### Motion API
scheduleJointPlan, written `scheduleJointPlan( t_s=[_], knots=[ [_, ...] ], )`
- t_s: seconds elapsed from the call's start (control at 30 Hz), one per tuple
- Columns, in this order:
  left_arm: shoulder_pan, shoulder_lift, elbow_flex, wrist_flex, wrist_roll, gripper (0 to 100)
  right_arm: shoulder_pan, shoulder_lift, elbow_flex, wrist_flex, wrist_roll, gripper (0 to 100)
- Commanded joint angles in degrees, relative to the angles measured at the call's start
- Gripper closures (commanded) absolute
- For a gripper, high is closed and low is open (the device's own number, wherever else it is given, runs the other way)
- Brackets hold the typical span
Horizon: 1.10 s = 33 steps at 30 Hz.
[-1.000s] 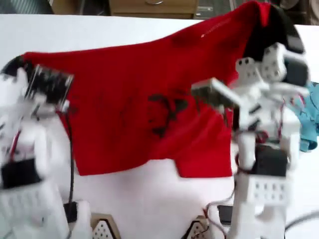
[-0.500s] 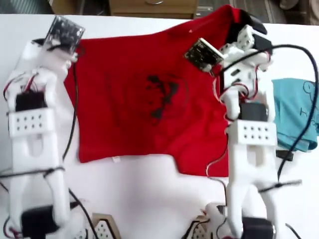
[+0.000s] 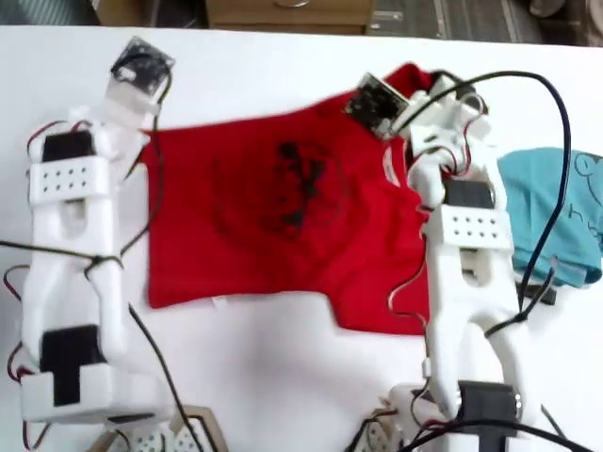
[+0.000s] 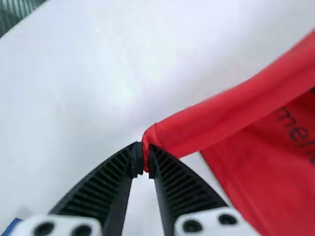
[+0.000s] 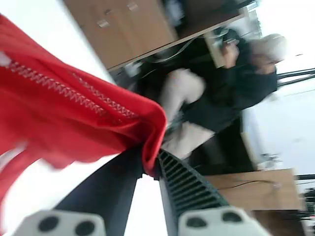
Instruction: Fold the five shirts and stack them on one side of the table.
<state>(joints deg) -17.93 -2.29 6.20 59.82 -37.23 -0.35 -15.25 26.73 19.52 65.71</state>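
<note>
Lowered since a second ago, the red shirt (image 3: 273,217) now lies mostly spread on the table (image 3: 283,377), my left gripper (image 4: 142,164) and right gripper (image 5: 150,169) each clenched on a far corner, so I judge laying-out is ending and next I must keep both grips and bring the far edge toward the near side to fold.

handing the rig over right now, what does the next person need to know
Left gripper: shut on a corner of the red shirt.
Right gripper: shut on its far edge.
The red shirt lies spread on the table, not yet folded.
A teal shirt lies beside the right arm.
Left to do: fold the red shirt and stack it to one side.
</note>
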Motion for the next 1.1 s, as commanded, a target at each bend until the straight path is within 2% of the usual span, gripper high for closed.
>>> scheduleJointPlan(
  t_s=[0.0, 0.27, 0.6, 1.07],
  knots=[
    [0.26, -0.18, -4.35, 6.07, -2.73, 98, 0.31, -4.53, -1.32, 10.07, 0.09, 97.8],
    [1.14, 0.00, -6.81, 17.05, -6.86, 98, 1.01, -10.77, -1.23, 29.05, 0.26, 97.8],
    [4.66, 0.09, -6.46, 28.04, -6.68, 98, 4.53, -13.49, -1.23, 42.24, 0.26, 97.8],
    [4.57, 0.18, -4.26, 34.11, -7.03, 98, 6.37, -13.58, 5.10, 48.66, 0.35, 97.8]
  ],
)
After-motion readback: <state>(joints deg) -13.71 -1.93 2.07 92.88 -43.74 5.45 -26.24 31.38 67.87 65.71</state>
